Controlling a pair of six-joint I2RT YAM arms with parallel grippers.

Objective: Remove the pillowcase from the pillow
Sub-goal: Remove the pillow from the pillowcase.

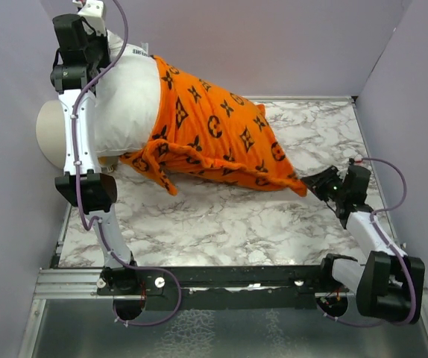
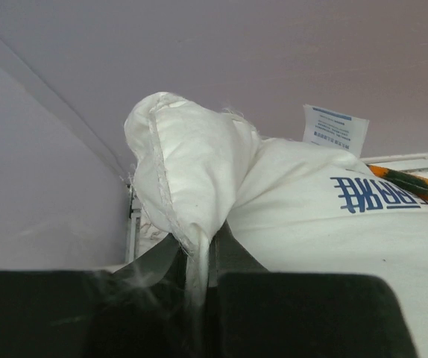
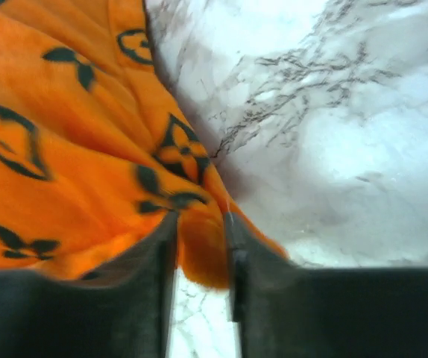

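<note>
Marble tabletop (image 1: 221,216), cream cylinder (image 1: 48,138)

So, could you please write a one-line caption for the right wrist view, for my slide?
Right tool letting go of a corner of the orange pillowcase over the marble table.

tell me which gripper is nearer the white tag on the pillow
Left. The left gripper pinches the pillow corner just beside the tag; the right gripper is far across the table, letting go of the pillowcase corner.
</note>
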